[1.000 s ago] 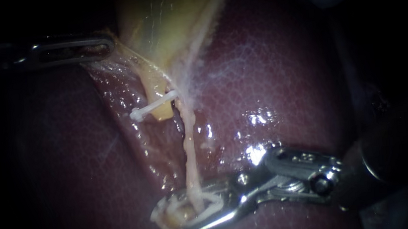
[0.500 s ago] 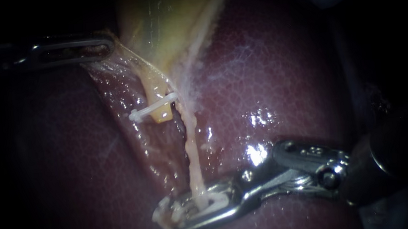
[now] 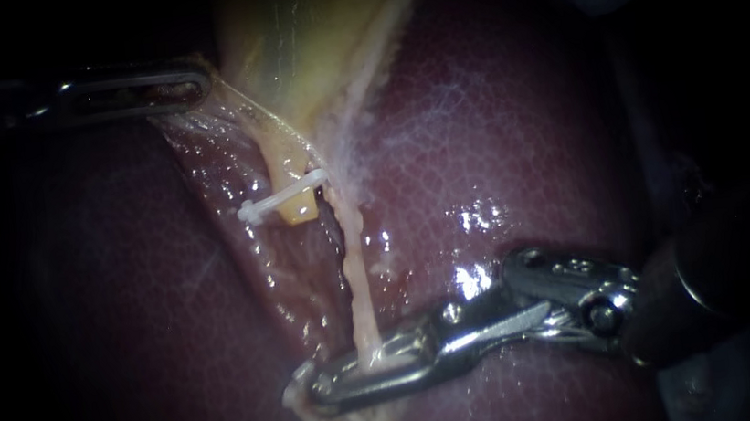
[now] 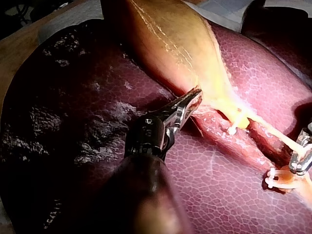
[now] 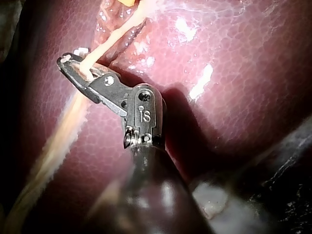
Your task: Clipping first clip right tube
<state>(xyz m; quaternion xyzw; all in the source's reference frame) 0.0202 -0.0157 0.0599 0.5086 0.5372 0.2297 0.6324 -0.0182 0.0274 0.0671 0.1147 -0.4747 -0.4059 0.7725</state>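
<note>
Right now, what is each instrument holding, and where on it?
Right instrument: jaws shut on the right tube, low on it, lower than the white clip beside it. Left instrument: jaws shut on tissue at the edge of the gallbladder.

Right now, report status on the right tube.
Left instrument shut on gallbladder. Right instrument shut on right tube, below the white clip. Nothing blocking.

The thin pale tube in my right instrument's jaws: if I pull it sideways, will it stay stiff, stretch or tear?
Probably floppy: the tube runs thin and slightly wavy down to the right instrument, whose jaws are shut on it. Likely slippery, since the liver around it glistens. So thin, it may tear.
</note>
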